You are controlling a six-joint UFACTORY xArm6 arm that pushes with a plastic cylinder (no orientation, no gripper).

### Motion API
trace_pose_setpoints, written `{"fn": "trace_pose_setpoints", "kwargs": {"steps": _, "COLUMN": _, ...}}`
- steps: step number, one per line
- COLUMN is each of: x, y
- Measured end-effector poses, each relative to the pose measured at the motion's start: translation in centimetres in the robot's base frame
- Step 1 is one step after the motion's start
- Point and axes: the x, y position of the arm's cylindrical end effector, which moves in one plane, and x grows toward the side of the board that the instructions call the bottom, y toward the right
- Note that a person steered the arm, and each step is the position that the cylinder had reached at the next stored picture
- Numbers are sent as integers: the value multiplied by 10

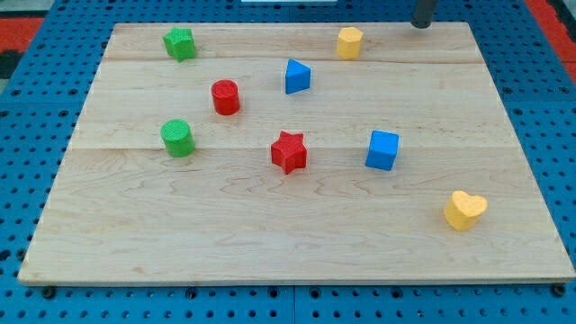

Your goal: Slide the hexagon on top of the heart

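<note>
Hovering at the view's top edge, my tip point(421, 25), bare rod grasping nothing, well apart right of yellow hexagon point(349, 42), yellow heart point(464, 210) far off near wooden board point(270, 234)'s bottom-right corner, blue cube point(382, 150) between them.

My tip point(421, 25): dark grey round rod

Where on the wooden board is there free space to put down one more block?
The widest bare patch is the strip at the view's bottom, below the green cylinder, red star and blue cube, left of the yellow heart. The right side above the heart is also bare. The middle is crowded. My tip is beyond the top edge, right of the yellow hexagon.
</note>
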Motion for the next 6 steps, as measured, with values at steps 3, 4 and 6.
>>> {"fn": "trace_pose_setpoints", "kwargs": {"steps": 3, "x": 3, "y": -6}}
{"fn": "trace_pose_setpoints", "kwargs": {"steps": 4, "x": 3, "y": -55}}
{"fn": "trace_pose_setpoints", "kwargs": {"steps": 6, "x": 66, "y": -134}}
